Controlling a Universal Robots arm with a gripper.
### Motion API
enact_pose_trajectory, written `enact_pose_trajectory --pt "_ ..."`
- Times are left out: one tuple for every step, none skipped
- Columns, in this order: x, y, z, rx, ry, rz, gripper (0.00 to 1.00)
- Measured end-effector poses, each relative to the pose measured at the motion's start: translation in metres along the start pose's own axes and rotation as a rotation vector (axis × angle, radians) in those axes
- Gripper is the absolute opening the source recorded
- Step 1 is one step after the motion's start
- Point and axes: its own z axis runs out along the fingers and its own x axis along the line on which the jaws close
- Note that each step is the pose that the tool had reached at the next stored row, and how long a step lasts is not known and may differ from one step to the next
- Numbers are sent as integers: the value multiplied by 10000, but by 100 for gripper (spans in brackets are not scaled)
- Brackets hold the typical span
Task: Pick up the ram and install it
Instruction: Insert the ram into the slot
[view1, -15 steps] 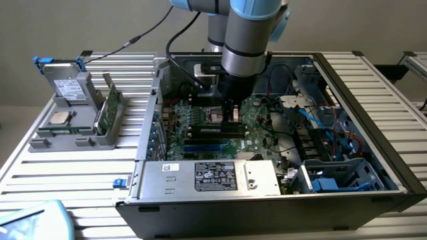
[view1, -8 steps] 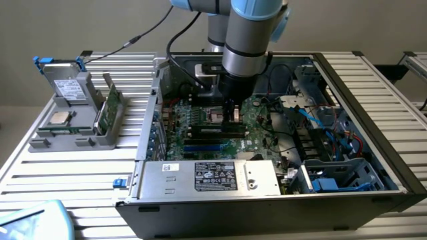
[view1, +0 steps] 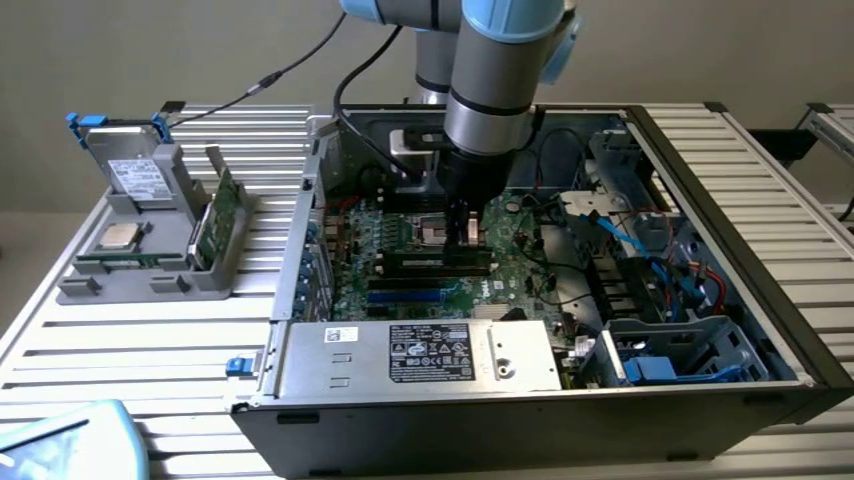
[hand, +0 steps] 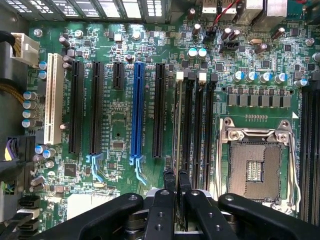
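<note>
Ram (hand: 177, 131) stands edge-on along a memory slot of the motherboard (hand: 120, 125), clamped in the end effector (hand: 177, 181) inside the open computer case (view1: 742, 250).

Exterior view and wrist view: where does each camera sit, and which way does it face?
Exterior view: off the arm, raised, looking down into the open computer case on the slatted table; the arm reaches down to the motherboard.
Wrist view: on the wrist, looking straight down the gripper at the motherboard; its black fingers pinch the ram edge-on over the memory slots.
Shared: the motherboard, the empty processor socket and the gripper.
</note>
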Motion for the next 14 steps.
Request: enact_pose_trajectory --pt "0 0 0 0 0 0 13" --pt "0 0 1 0 -1 0 13" --pt "0 0 1 1 -2 0 13" --pt "0 0 1 0 -2 0 13" --pt "0 0 1 0 -2 0 13" --pt "-1 0 1 1 -2 1 13" --pt "-1 0 2 1 -2 0 13" --pt "-2 0 2 1 -3 0 13" --pt "-4 -1 2 1 -5 0 13" --pt "-6 -1 1 2 -7 1 13" --pt "-9 -1 1 1 -12 3 13" --pt "-11 -1 1 1 -15 7 13" --pt "-12 -1 1 1 -16 8 13" --pt "-12 -1 1 1 -17 9 13"
